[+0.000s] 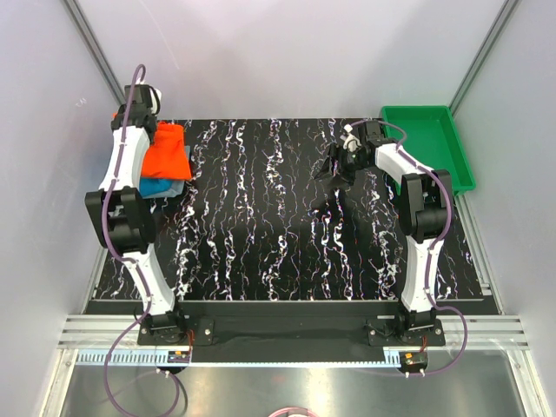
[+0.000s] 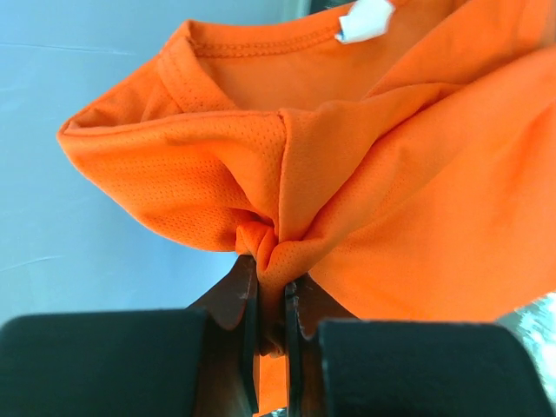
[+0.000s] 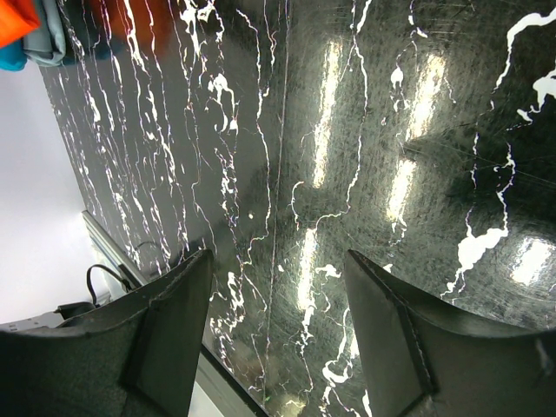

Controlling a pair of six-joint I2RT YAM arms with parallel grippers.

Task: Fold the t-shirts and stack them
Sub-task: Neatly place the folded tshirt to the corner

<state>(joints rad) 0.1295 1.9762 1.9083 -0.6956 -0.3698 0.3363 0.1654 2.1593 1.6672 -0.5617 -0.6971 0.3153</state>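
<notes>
Grips orange shirt (image 2: 391, 200) in narrow left end effector (image 2: 271, 291), cloth bunched at the tips, teal shirt (image 1: 156, 186) lying below. Holds right end effector (image 3: 278, 258) wide above black, white-veined surface (image 3: 347, 130), pale walls (image 1: 278, 52) around, green tray (image 1: 427, 143) to its right.

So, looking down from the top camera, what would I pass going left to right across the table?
First the orange t-shirt, then the right gripper, then the green tray.

Black, white-veined table (image 1: 261, 226): a teal-blue t-shirt (image 1: 156, 186) lies far left, a green tray (image 1: 427, 139) far right.
</notes>
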